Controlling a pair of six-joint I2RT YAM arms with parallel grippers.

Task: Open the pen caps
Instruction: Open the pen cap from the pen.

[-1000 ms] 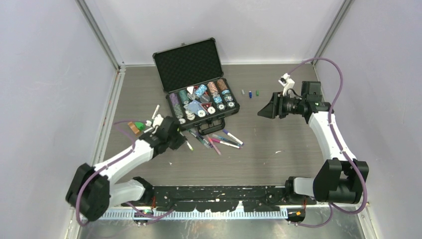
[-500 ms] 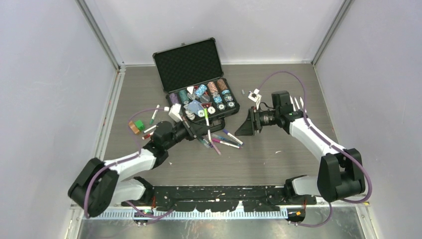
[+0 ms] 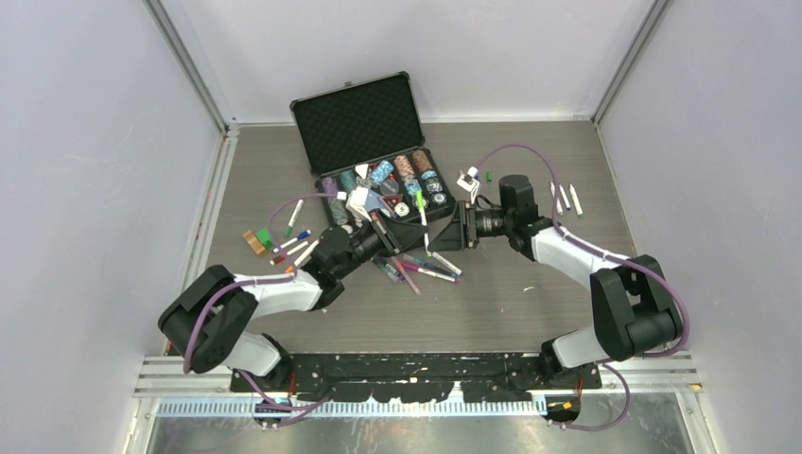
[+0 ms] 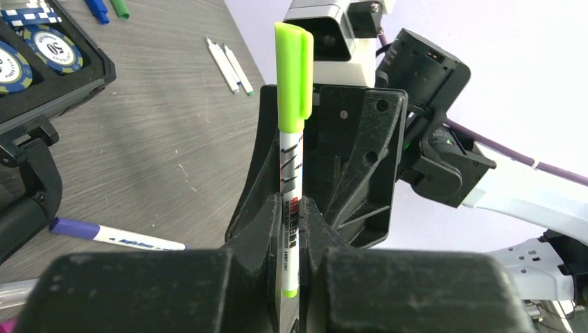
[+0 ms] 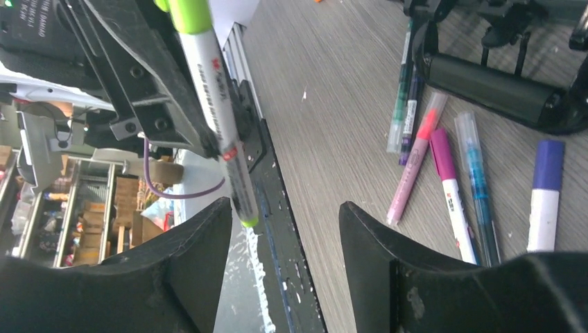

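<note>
My left gripper point(image 4: 291, 232) is stretched out mid-table pinching a white-barrelled pen point(image 4: 291, 166), lime-green plastic cap point(image 4: 294, 76) on, while my right gripper point(image 5: 284, 215) faces it, jaws spread, with loose coloured marker pens point(image 5: 451, 201) and the black hard case point(image 3: 359, 118) just beside.

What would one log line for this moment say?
left fingers: shut on pen | cap: lime, on pen | right fingers: open, close to pen

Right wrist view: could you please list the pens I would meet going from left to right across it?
lime pen → pink pen → magenta-capped pen → teal pen → purple-capped pen
</note>
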